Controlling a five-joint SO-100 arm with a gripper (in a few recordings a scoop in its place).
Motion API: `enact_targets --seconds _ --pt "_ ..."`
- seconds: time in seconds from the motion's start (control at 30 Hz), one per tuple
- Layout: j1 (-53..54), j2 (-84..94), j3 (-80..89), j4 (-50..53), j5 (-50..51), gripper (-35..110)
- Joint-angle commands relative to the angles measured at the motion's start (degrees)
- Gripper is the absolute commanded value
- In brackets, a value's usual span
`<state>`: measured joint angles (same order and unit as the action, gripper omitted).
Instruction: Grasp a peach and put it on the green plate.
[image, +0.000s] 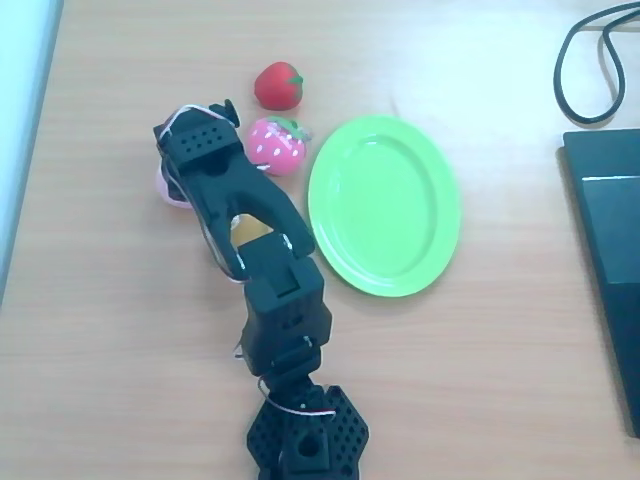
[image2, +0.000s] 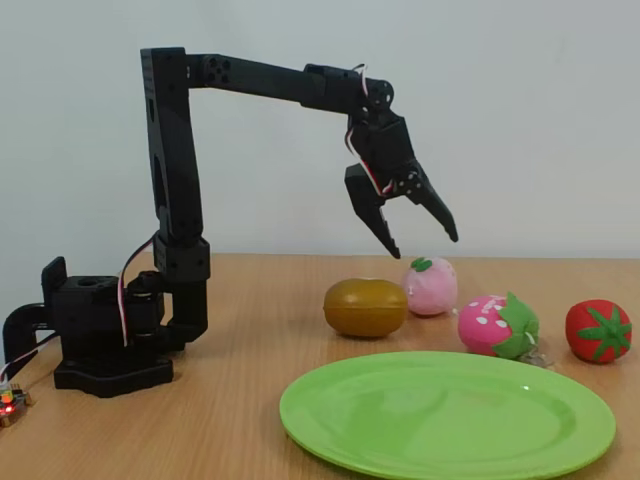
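Wooden surface (image2: 240, 420) carries your pale pink, rounded soft toy peach (image2: 432, 287), resting beside the brown kiwi (image2: 366, 307), well apart from the lime-green oval plastic plate (image2: 447, 423). Your black fingers (image2: 420, 237) hang spread apart above the peach, empty.

In the overhead view the gripper (image: 185, 150) covers most of the peach (image: 162, 187); the arm hides most of the kiwi (image: 247, 229) behind it.
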<state>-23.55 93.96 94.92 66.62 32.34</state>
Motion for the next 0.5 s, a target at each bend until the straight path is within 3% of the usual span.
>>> enact_targets --seconds 0.0,0.47 --pt "0.53 -0.18 -1.67 0.88 0.62 38" --pt "1.85 -5.27 -2.99 -0.09 -0.44 39"
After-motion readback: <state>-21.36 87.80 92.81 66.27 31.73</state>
